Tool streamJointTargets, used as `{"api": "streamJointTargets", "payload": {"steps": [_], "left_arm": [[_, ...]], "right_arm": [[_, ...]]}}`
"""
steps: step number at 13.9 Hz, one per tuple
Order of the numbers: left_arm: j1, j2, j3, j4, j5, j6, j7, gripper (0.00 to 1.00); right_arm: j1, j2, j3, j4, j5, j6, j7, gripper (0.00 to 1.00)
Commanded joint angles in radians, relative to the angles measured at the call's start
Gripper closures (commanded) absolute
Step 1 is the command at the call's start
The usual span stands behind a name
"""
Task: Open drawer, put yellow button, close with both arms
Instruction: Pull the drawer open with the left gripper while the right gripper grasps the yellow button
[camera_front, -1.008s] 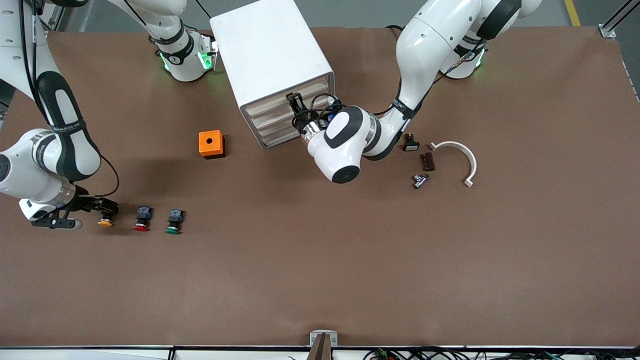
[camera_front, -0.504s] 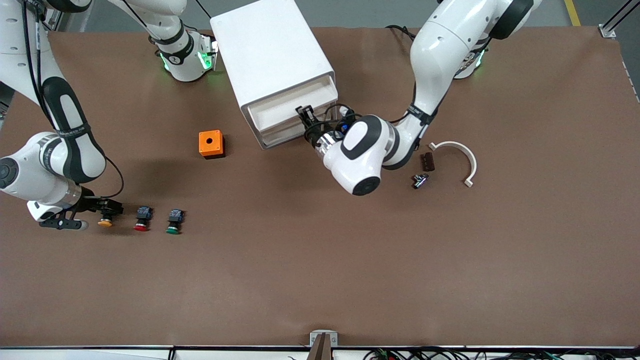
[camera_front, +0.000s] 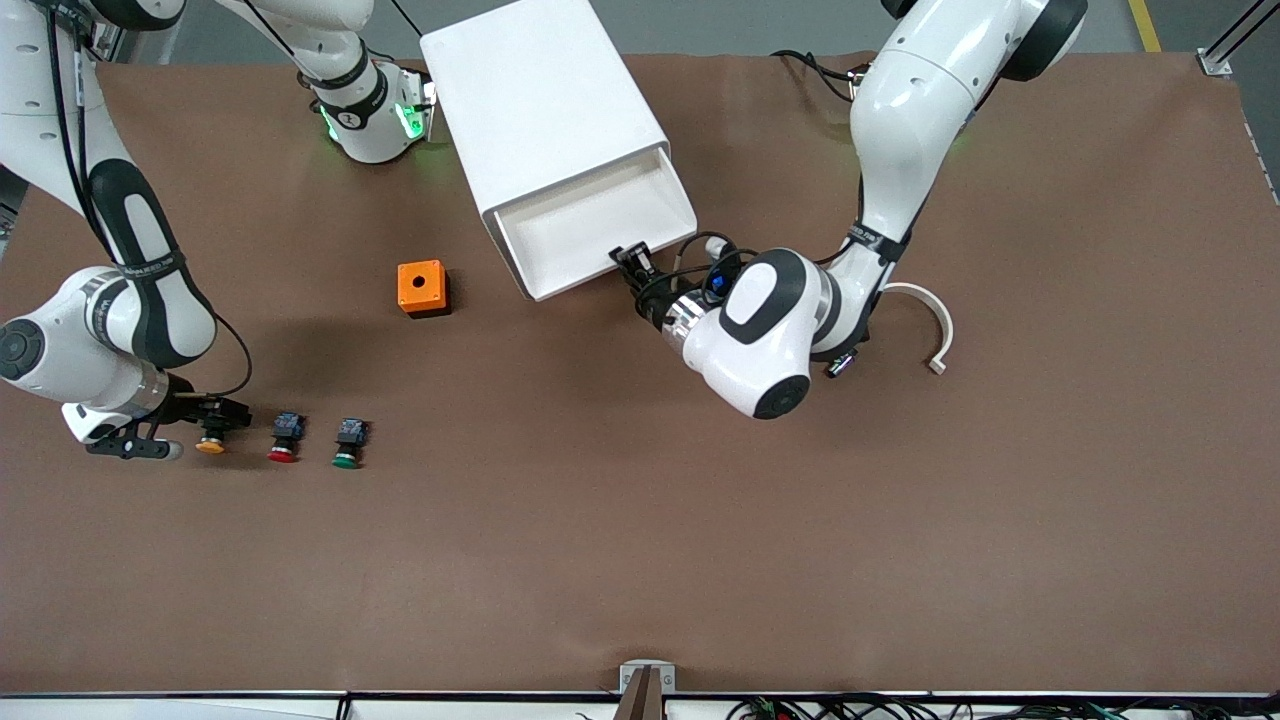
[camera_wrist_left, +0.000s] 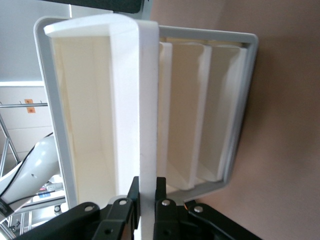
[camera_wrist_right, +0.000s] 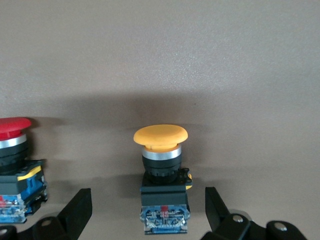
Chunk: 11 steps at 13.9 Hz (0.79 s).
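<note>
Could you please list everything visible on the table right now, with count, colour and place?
cabinet: one, white, between the arm bases.
drawer: one, cream-white, uppermost, pulled out.
yellow button: one, toward the right arm's end of the table.
red button: one, beside the yellow.
green button: one, beside the red.
orange box: one, single hole on top, beside the cabinet.
curved white piece: one, toward the left arm's end.
small metal part: one, silvery, beside the left arm's wrist.
left gripper: jaws shut on the drawer front.
right gripper: jaws open around the yellow button.
</note>
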Motion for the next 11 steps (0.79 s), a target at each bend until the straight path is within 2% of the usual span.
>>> {"api": "streamJointTargets", "payload": {"steps": [1, 2, 4, 6, 7, 8, 9, 11], "left_arm": [[0.029, -0.006, 0.027, 0.027, 0.001, 0.024, 0.021, 1.00], [0.031, -0.004, 0.034, 0.027, 0.001, 0.029, 0.031, 1.00], [0.038, 0.003, 0.041, 0.027, -0.003, 0.037, 0.044, 1.00], [0.038, 0.009, 0.041, 0.027, -0.006, 0.077, 0.066, 1.00], [0.045, 0.008, 0.041, 0.027, -0.011, 0.090, 0.072, 0.94], [0.060, 0.008, 0.041, 0.026, -0.023, 0.091, 0.075, 0.55], [0.063, 0.009, 0.041, 0.027, -0.037, 0.092, 0.075, 0.01], [0.068, 0.008, 0.042, 0.026, -0.037, 0.091, 0.098, 0.00]], "right_arm": [[-0.008, 0.006, 0.004, 0.001, -0.013, 0.011, 0.007, 0.13], [-0.011, 0.010, 0.004, 0.004, -0.016, 0.011, 0.007, 0.17], [-0.014, 0.012, 0.004, 0.007, -0.016, 0.012, 0.007, 0.31], [-0.014, 0.010, 0.004, 0.009, -0.016, 0.009, 0.003, 0.57], [-0.016, 0.010, 0.004, 0.013, -0.016, 0.002, 0.000, 0.66], [-0.017, 0.010, 0.004, 0.027, -0.016, -0.006, -0.002, 0.73], [-0.017, 0.009, 0.004, 0.032, -0.016, -0.011, -0.003, 0.79], [-0.019, 0.007, 0.005, 0.044, -0.013, -0.038, -0.003, 0.88]]}}
